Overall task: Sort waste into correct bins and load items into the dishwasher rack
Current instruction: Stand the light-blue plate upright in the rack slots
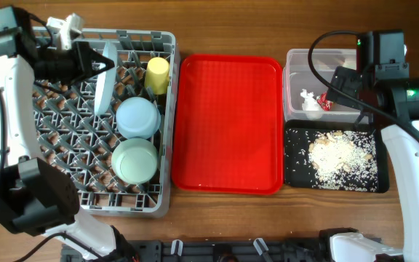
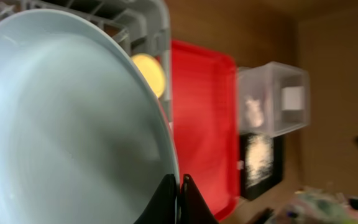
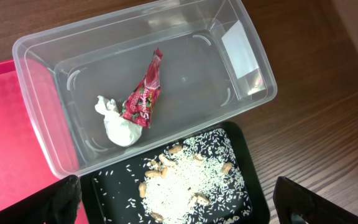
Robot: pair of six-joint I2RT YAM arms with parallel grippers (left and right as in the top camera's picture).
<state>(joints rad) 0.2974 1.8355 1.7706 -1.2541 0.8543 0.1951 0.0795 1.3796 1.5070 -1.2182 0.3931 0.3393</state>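
One light blue round plate [image 1: 104, 86] stands on edge, rim pinched in the left jaws, over the grey pegged plastic dishwasher rack [image 1: 57, 149]. Right jaws spread, well apart.

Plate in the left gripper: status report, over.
Left gripper shut on plate rim, plate on edge in rack. Right gripper open, empty, over tub and black tray. Nothing in the way.
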